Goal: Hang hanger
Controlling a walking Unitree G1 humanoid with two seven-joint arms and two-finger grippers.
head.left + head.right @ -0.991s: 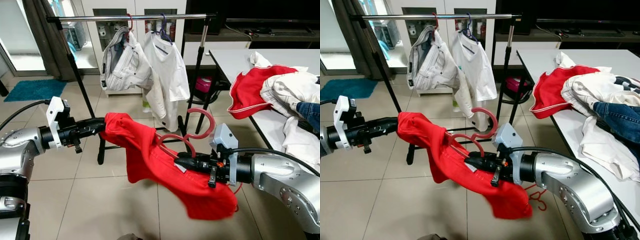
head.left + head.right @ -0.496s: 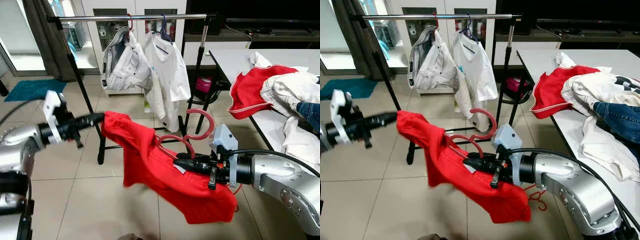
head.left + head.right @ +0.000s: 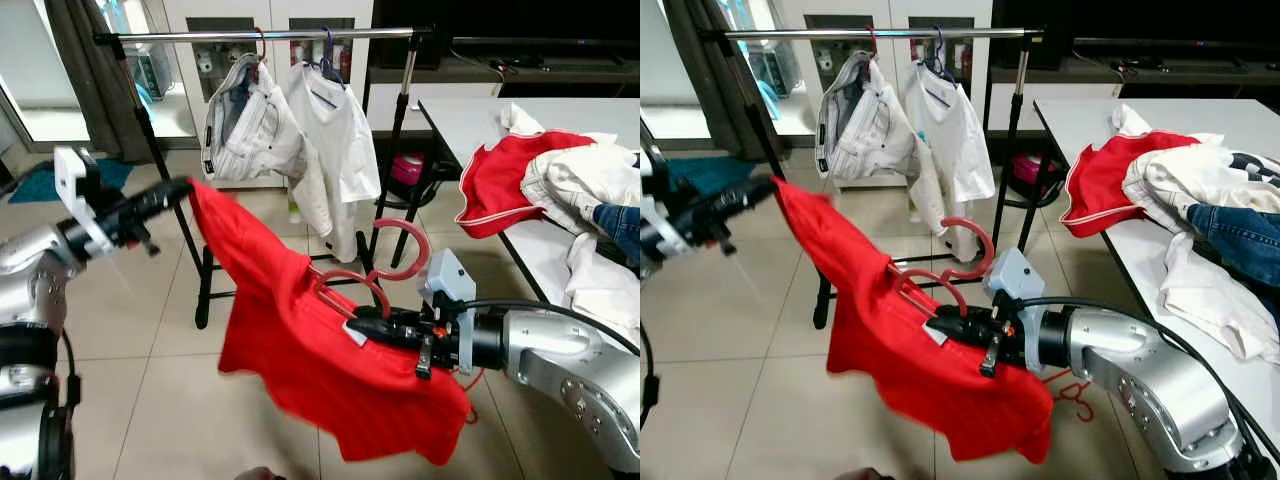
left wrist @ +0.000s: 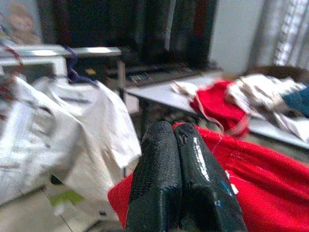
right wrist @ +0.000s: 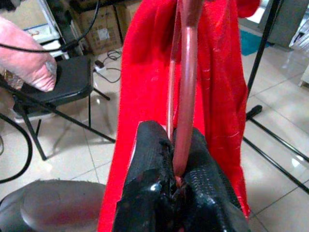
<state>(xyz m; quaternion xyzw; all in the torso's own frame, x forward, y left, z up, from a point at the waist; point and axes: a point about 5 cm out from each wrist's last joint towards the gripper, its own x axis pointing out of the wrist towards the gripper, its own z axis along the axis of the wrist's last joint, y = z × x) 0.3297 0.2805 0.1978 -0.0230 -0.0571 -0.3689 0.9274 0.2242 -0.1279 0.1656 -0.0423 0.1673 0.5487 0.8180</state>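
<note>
Right gripper [image 3: 352, 324] fingers clenched on the red hanger [image 3: 385, 268], held low before the clothes rail [image 3: 262, 35]. Left gripper [image 3: 182, 187] fingers clamped on one corner of the red shirt [image 3: 310, 350], which drapes from the hanger.

The robot has two silver metal arms with rounded joints. Each arm ends in a black section and a gripper, the left gripper [image 3: 180, 187] and the right gripper [image 3: 362, 326], with long black textured fingers. A white camera block sits on each wrist. Thin black cables run along both arms.

Tiled floor [image 3: 150, 400], white table [image 3: 470, 120], dark curtain [image 3: 85, 80]
</note>
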